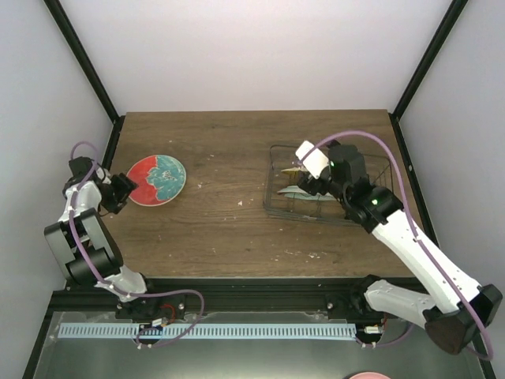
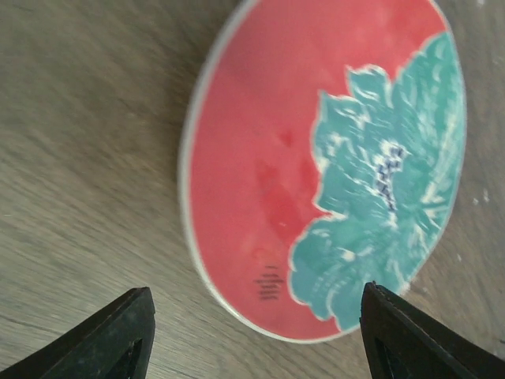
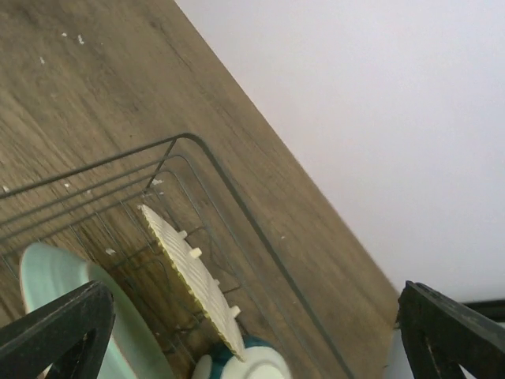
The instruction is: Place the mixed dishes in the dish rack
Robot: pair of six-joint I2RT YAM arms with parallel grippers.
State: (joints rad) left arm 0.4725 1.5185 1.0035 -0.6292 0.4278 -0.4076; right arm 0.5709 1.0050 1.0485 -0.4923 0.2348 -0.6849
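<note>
A red plate with a teal flower (image 1: 156,179) lies flat on the wooden table at the left; it fills the left wrist view (image 2: 316,158). My left gripper (image 1: 125,191) is open at the plate's left edge, with its near rim between the fingers (image 2: 254,290), not touching. The dark wire dish rack (image 1: 355,215) stands at the right. In it a ribbed yellow plate (image 3: 193,276) and a mint green plate (image 3: 71,300) stand on edge, with a white and teal thing (image 3: 252,365) beside them. My right gripper (image 1: 309,183) hovers open and empty over the rack (image 3: 252,339). No cream bowl shows.
Black frame posts (image 1: 87,63) rise at the table's back corners, with white walls behind them. A pinkish round thing (image 1: 369,376) peeks in at the bottom edge, below the table front. Bare wood (image 1: 229,197) lies between plate and rack.
</note>
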